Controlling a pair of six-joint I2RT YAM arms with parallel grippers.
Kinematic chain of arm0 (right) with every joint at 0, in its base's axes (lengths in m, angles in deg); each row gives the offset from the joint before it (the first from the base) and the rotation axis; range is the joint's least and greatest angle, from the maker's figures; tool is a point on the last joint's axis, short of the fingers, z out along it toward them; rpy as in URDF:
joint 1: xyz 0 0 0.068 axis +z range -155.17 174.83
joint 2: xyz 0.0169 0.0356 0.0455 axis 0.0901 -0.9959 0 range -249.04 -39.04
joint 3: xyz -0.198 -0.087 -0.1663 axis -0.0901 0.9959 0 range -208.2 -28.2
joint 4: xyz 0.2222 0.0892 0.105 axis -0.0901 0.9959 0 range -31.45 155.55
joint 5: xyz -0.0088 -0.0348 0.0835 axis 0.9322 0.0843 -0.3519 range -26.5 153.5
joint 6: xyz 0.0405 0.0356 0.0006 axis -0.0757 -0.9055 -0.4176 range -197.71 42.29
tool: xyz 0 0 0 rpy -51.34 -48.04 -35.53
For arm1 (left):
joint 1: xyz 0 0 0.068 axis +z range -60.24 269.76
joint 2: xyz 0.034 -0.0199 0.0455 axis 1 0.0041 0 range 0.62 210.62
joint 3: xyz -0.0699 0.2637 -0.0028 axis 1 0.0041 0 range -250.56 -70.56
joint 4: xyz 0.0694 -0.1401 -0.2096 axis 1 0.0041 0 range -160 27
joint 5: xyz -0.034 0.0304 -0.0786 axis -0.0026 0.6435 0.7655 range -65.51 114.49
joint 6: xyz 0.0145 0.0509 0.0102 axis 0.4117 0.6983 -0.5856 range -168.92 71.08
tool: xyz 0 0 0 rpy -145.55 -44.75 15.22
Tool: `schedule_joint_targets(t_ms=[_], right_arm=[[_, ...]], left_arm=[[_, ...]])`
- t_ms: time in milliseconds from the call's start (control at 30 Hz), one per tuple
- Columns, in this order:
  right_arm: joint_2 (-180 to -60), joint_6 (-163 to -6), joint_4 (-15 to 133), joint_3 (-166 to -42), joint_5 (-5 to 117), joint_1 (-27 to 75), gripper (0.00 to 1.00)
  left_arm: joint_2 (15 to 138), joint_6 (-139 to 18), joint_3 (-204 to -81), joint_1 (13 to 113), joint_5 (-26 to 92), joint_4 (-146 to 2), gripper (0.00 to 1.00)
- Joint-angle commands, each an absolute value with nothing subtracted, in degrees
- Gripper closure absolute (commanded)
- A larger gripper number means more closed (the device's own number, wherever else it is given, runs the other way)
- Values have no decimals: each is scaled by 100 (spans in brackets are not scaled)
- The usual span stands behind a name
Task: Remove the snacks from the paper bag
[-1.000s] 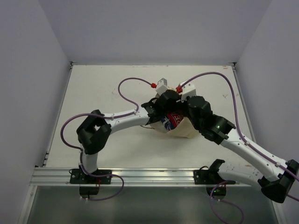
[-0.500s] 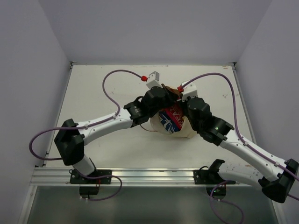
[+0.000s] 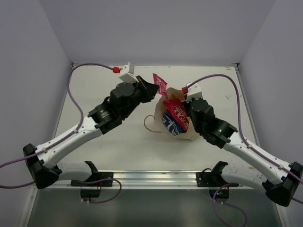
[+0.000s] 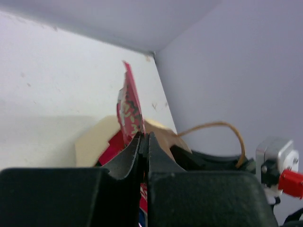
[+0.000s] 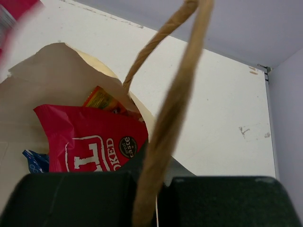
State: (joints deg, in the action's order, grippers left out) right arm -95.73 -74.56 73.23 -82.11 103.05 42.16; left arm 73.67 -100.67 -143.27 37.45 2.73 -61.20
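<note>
My left gripper [image 3: 150,89] is shut on the small pink packet [image 3: 160,84] and holds it above and left of the paper bag [image 3: 191,135]. In the left wrist view the packet [image 4: 129,106] stands up from my closed jaws [image 4: 144,137], with the bag [image 4: 161,137] behind. My right gripper [image 3: 183,99] is shut on the bag's cord handle [image 5: 175,104]. Inside the bag lie the magenta pouch [image 3: 177,113], the blue Doritos bag [image 3: 169,124] and an orange-yellow packet [image 5: 99,99].
The bag's other cord handle [image 3: 147,124] loops onto the table at its left. White walls enclose the table on three sides. A metal rail [image 3: 142,177] runs along the near edge.
My left gripper has risen out of the bag and swung left and back, carrying the pink packet with it. The right arm has held still on the handle.
</note>
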Motion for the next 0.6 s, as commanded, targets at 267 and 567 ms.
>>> schedule_joint_targets(t_ms=[267,567], right_arm=[[-9186,-7367,7191,-8392,10297,4176,100],[-9274,-6928,7217,-8541,9629,4177,100]], left_arm=[[6978,-8558,-13115,6830,2121,-7420,100],[8436,-8443,-11708,7991,3071,-9599,100]])
